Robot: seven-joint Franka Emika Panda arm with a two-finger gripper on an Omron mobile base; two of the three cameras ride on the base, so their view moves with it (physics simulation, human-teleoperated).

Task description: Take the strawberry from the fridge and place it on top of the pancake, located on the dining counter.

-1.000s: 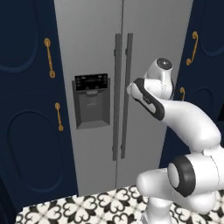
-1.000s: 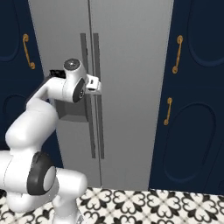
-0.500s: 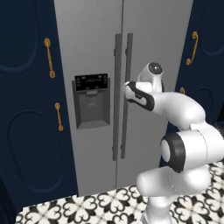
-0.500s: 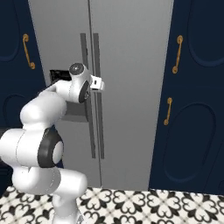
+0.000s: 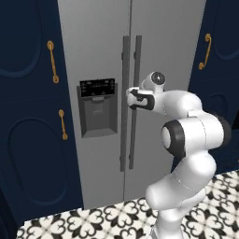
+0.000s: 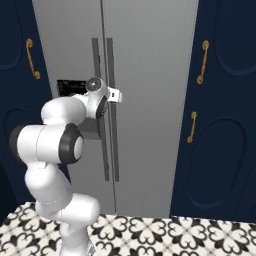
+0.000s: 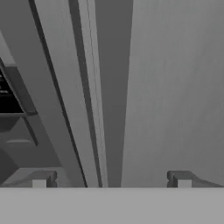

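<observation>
Kitchen w/ black-and-white patterned floor tiles (image 5: 116, 217) and navy cabinets (image 5: 28, 116) w/ gold handles (image 5: 52, 60) on both sides of the fridge (image 5: 93, 46). Fridge is tall, light grey, two doors, both shut; black dispenser panel (image 5: 97, 87) w/ recess below it sits on the left door. Two dark vertical door handles (image 5: 130, 102) run side by side along the centre seam. White arm is folded up in front of the fridge, w/ the gripper (image 5: 130, 99) right at the handles, approx. level w/ the dispenser; in the right base view the gripper (image 6: 118, 95) meets the handle pair (image 6: 107, 110) from the left. Hand view: finger tips (image 7: 43, 179) stand wide apart, nothing between them, and the handles (image 7: 92, 96) run up between the two tips, close ahead; can't tell if touching. Dispenser (image 7: 8, 96) shows at the left edge.
</observation>
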